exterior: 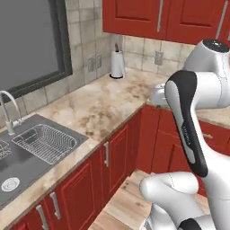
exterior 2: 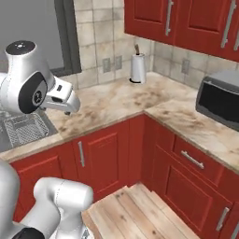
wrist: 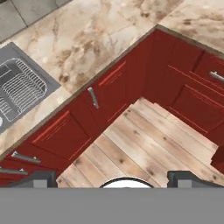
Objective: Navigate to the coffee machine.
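A corner kitchen with red cabinets and a marble counter (exterior 2: 116, 100). The gripper (wrist: 113, 177) is spread and holds nothing — tucked high for driving. No coffee machine here, just a microwave (exterior 2: 219, 98) at 3 o'clock — keep looking.

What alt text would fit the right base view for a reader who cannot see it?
A corner of marble-look counter over red cabinets, with a paper towel roll upright by the tiled wall and a grey microwave at right. The white robot arm rises at left, beside a sink holding a wire rack; wood floor lies below.
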Robot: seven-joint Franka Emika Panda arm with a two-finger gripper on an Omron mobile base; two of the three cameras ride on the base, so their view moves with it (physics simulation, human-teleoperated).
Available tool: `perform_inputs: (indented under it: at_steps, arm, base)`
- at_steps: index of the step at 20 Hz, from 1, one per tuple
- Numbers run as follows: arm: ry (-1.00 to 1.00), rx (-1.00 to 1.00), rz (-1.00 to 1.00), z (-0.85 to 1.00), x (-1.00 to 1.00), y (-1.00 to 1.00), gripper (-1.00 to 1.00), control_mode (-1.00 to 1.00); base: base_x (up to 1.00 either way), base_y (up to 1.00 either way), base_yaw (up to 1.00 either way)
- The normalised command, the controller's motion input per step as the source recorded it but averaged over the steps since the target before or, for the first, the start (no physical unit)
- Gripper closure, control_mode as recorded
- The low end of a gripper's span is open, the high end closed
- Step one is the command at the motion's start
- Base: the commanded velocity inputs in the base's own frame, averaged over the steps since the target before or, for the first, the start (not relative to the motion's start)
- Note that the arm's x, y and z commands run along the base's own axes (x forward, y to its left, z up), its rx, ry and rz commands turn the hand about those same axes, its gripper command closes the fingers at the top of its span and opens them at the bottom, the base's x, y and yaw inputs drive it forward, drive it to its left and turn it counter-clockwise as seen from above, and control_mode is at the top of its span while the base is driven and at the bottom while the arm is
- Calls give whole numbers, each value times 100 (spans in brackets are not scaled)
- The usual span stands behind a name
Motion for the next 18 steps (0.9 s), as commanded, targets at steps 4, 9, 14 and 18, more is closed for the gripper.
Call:
perform_inputs:
  at_steps: [4, 9, 14, 18]
  arm:
    - [0, 0, 0, 0, 0, 0, -100, 100]
    - [0, 0, 0, 0, 0, 0, -100, 100]
    - [0, 0, 0, 0, 0, 0, -100, 100]
    - [0, 0, 0, 0, 0, 0, -100, 100]
  base:
    - [-83, 0, 90]
    - [-78, 9, 89]
    - [-44, 49, 81]
    - [0, 88, 65]
